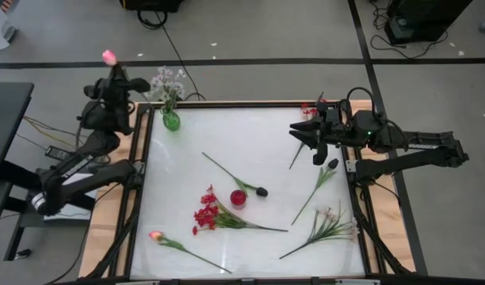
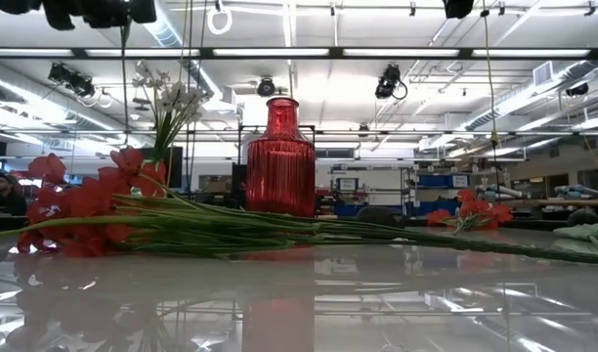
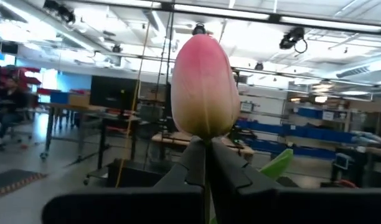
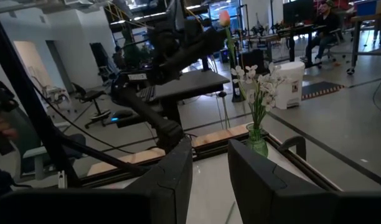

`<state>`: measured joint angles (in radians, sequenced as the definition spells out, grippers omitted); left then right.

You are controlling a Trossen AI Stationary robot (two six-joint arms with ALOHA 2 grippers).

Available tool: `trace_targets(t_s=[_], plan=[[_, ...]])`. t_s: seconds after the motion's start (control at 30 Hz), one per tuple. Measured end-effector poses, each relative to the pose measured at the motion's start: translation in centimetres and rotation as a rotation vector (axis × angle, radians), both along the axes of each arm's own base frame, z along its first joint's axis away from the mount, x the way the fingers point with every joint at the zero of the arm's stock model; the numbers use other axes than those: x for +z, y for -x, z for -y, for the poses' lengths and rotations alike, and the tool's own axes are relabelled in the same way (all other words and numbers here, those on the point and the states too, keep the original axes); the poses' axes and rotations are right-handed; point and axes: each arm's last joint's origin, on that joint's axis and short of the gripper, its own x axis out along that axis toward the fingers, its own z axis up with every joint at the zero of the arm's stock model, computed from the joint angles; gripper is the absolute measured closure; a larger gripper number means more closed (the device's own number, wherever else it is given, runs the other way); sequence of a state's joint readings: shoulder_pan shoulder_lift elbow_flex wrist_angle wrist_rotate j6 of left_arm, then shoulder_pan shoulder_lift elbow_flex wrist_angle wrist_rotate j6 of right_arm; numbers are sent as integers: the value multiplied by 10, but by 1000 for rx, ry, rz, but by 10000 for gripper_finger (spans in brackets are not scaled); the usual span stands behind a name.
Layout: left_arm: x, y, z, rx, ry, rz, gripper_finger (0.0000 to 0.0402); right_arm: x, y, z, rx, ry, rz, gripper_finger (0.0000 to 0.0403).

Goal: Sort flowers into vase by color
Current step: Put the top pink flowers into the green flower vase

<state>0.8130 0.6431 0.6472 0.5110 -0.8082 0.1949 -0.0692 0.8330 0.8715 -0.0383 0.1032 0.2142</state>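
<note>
My left gripper (image 1: 113,70) is raised beyond the table's far left corner, shut on a pink tulip (image 3: 203,87) whose bud (image 1: 109,56) sticks out past the fingertips. A green vase (image 1: 170,120) with white flowers (image 1: 166,84) stands at the far left of the table. A small red vase (image 1: 238,198) stands mid-table. Red flowers (image 1: 208,212), another pink tulip (image 1: 157,236) and a dark-budded stem (image 1: 261,191) lie on the table. My right gripper (image 4: 210,168) hovers open over the far right, nothing showing between its fingers. My left gripper pinches the tulip's stem (image 3: 206,148) just under the bud, between its two fingertips. The bud stands upright above the fingers and is lifted clear of the table. In the right wrist view the stem (image 4: 231,59) hangs down below the hold.
Near my right gripper lie a red flower (image 1: 309,107), a dark-budded stem (image 1: 332,164) and a pale spray (image 1: 330,223). A wooden frame (image 1: 143,142) borders the white table. Cables run along the floor at the left.
</note>
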Motion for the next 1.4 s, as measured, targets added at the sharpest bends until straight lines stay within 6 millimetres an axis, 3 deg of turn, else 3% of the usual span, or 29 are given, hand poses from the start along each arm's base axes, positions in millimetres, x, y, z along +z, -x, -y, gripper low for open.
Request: trace_targets(t_s=[0.33,0.8,0.93,1.27,1.4], plan=[[-14,-12,-29,-64,47,56,393,0,0,0,0,0,0,290],[-22,-17,-33,-49,120,-53,383,0,0,0,0,0,0,290],[-28,-21,-32,-72,173,-112,347,0,0,0,0,0,0,290],[-38,-34,-25,-185,258,-142,211,0,0,0,0,0,0,290],[-27,-35,-21,-196,331,-218,175,0,0,0,0,0,0,290]])
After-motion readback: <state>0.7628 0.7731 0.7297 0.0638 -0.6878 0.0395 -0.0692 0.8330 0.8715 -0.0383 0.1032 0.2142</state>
